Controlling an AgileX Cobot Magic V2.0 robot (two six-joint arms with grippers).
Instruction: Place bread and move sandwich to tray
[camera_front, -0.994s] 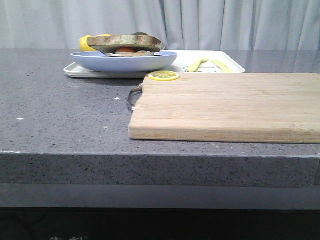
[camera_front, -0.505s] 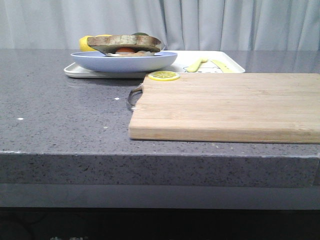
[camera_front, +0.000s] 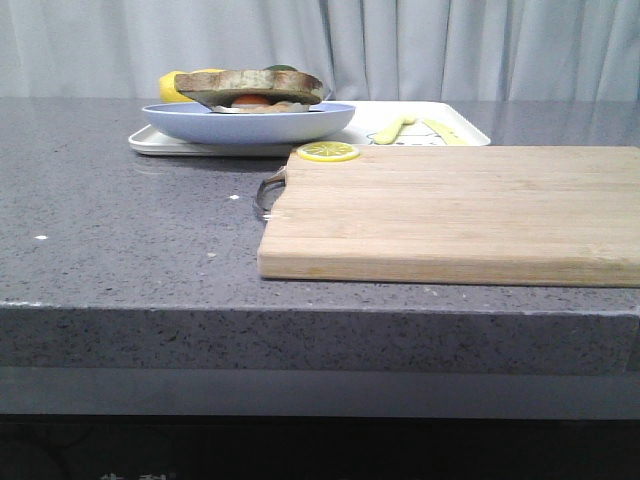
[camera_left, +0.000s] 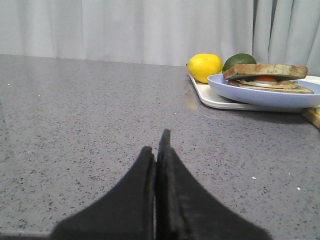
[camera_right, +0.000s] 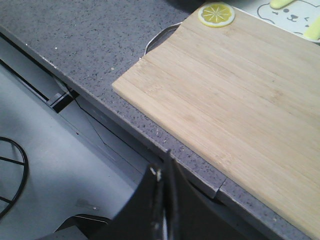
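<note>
Since the front view shows the same layout as a second ago, nothing on the worktop (camera_front: 120, 230) has moved, and the task reads as finished. The sandwich (camera_front: 252, 90) sits closed on its plate (camera_front: 250, 124), bread (camera_front: 250, 80) on top with the orange yolk peeking out beneath it, and the plate rests on the tray (camera_front: 440, 130).

Neither arm appears in the front view, which suggests both are pulled back. The left claw (camera_left: 158, 150) is closed with its fingers pressed together and holds nothing; it sits low over bare worktop, and the plate and sandwich lie well ahead of it and off to one side, with a lemon (camera_left: 205, 66) and a lime (camera_left: 239, 60) just behind them. The right claw (camera_right: 163, 175) is likewise closed and empty, hanging off the near edge of the worktop. The board (camera_right: 235, 100) lies just ahead of it, a lemon slice (camera_right: 216, 14) sits on the board's far corner, and the tray's yellow cutlery (camera_right: 300, 20) shows beyond.

With the bread placed, the plate on the tray and both claws clear, no further move seems needed; the only loose point is whether the top slice sits squarely, which cannot be told from these angles.
</note>
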